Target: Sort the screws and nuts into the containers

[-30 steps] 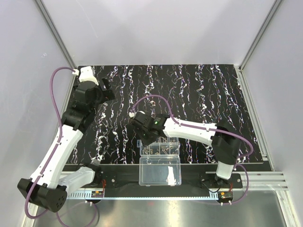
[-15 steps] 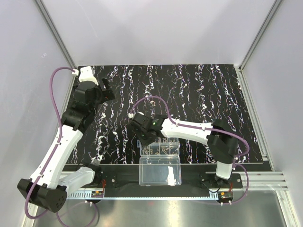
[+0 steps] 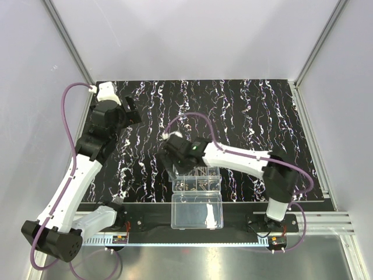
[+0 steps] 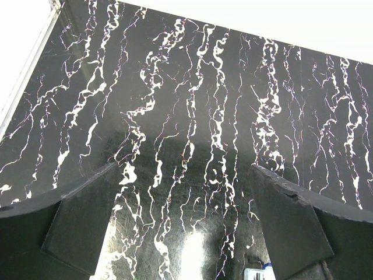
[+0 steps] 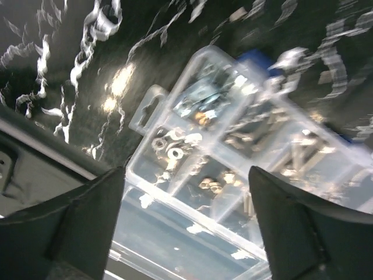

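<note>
One left gripper (image 4: 183,170), one right gripper (image 5: 185,172), both agape, one box (image 3: 175,183)

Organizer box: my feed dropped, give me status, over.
Right gripper over organizer box, jaws open, empty. Left gripper open over mat, far left. Nuts and screws inside box. Nothing blocking.

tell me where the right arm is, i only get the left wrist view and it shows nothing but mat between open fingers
Observer: The right gripper hangs over the left end of the containers.
Operator: is it holding anything
Observer: No. Its wrist view shows the jaws wide open with nothing between them.
Operator: anything in the box yet
Observer: Yes. Nuts lie in one compartment and screws in others, though the wrist view is blurred.
</note>
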Tool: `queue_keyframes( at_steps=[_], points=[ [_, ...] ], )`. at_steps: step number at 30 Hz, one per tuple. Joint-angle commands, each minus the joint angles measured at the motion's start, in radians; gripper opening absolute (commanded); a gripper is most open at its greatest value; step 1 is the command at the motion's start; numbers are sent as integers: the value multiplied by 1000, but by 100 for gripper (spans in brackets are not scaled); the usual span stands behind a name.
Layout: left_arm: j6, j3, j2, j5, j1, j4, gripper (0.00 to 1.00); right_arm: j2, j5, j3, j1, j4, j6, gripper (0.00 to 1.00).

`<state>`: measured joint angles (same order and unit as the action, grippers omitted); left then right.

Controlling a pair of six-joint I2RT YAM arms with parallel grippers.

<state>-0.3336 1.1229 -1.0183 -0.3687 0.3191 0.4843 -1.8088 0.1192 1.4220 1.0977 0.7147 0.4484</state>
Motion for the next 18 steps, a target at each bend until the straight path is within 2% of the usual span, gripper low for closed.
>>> queue_keyframes(
  at_steps=[1, 5, 7, 8, 11, 15, 18],
  points=[
    [-4, 29, 20, 10, 0, -32, 99, 178, 85, 46, -161, -36, -11, 99],
    [-4, 28, 34, 19, 0, -38, 99, 339, 117, -32, -359, -171, -33, 100],
    [1, 32, 37, 22, 0, -36, 99, 428, 219, -46, -393, -252, -105, 100],
    [2, 34, 38, 22, 1, -36, 99, 460, 332, -70, -409, -282, -152, 100],
    [5, 29, 49, 25, 0, -58, 99, 586, 414, -159, -465, -418, -220, 100],
    [-4, -29, 124, 46, -2, -128, 99, 761, 405, -287, -573, -497, -244, 100],
    [-24, -43, 149, 94, -12, -116, 99, 834, 360, -383, -660, -451, -153, 100]
  ],
)
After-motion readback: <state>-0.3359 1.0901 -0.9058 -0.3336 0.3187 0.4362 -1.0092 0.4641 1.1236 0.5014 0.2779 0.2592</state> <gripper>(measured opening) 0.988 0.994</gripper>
